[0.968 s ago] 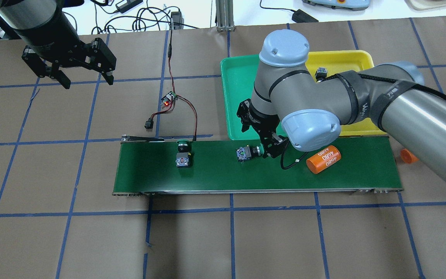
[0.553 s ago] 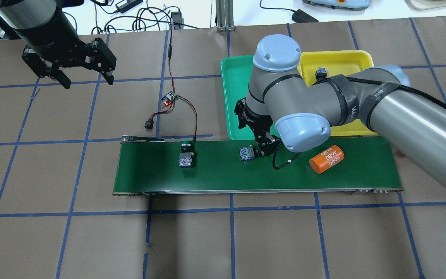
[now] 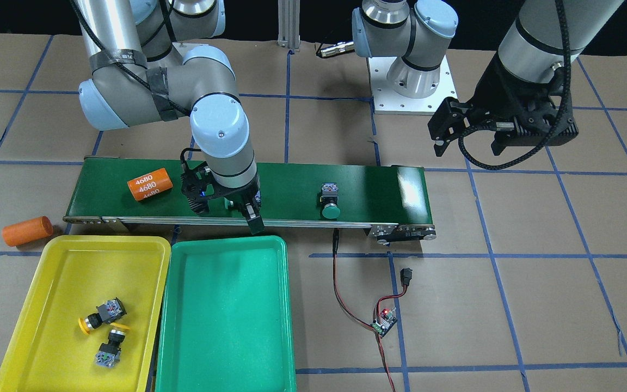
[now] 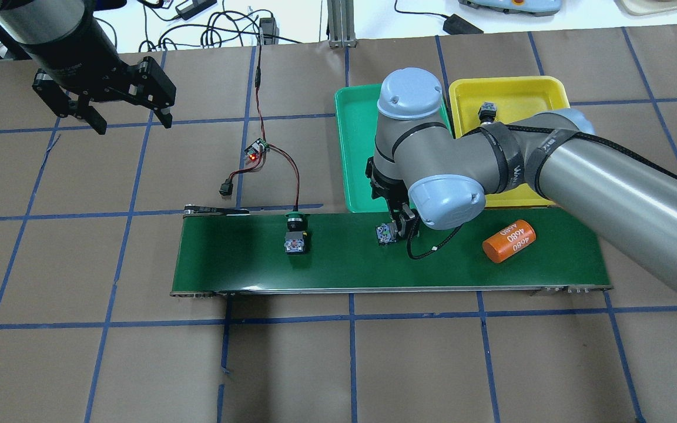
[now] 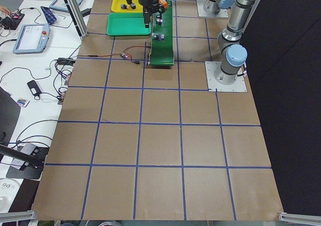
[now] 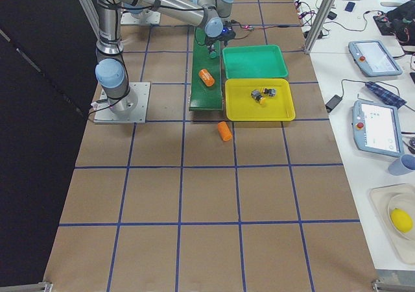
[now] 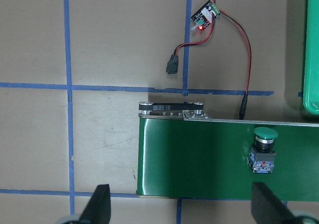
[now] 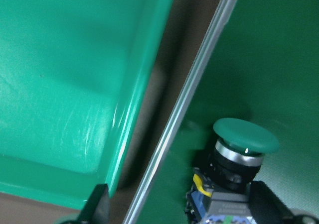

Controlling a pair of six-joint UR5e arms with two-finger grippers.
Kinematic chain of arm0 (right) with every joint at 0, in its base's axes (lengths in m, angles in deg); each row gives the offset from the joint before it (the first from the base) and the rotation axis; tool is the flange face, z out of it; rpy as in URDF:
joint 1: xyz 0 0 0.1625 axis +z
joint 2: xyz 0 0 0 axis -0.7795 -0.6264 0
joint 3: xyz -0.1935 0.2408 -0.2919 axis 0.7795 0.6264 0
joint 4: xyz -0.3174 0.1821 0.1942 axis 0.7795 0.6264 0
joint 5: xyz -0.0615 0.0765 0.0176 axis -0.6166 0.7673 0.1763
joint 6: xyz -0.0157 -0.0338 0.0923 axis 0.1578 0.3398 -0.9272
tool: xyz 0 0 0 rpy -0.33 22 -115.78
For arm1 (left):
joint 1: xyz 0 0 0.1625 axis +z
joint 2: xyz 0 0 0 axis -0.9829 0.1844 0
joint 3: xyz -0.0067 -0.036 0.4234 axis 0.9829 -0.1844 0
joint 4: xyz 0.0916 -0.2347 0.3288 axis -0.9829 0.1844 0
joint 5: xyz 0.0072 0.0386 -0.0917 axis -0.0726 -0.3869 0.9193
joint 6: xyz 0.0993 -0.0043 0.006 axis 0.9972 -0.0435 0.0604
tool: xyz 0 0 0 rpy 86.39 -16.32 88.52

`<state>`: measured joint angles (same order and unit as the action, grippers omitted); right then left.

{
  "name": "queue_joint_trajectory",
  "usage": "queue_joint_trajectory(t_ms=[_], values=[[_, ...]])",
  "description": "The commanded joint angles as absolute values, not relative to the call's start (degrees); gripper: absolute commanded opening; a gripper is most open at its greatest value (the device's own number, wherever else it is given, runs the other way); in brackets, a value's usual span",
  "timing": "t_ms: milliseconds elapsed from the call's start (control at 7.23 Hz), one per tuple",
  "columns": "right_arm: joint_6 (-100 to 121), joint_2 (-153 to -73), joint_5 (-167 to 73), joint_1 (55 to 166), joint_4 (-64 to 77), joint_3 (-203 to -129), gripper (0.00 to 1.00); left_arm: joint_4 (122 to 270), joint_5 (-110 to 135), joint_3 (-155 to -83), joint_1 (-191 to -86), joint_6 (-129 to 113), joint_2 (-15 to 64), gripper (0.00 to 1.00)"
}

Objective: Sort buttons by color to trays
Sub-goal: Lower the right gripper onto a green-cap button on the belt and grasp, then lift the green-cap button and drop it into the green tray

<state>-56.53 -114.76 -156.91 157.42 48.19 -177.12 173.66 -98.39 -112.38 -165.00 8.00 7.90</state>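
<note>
Currently left gripper hangs released over the tabletop by one end of the belt. One green button lies at the belt's far edge; a second green button sits between the right gripper's spread fingers, near the green tray. The yellow tray holds two yellow buttons.

**Orange cylinder**, lying on the conveyor belt: white numerals "4680", printed in 3 rows along its side, with the lowest row partly out of sight.

**Black strap**, on the right arm: white lettering, too small to read.
</note>
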Motion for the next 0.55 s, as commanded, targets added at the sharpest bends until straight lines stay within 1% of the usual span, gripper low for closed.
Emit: queue_joint_trajectory(t_ms=[0,415], values=[[-56.15,-114.75,-157.47,157.39,46.17,-177.03,0.99,173.66,-98.31,-112.38,-164.98,7.99,7.84,1.00],[-55.71,-115.63,-160.64,156.86,44.93,-176.24,0.99,173.66,-98.30,-112.38,-164.98,7.99,7.84,1.00]])
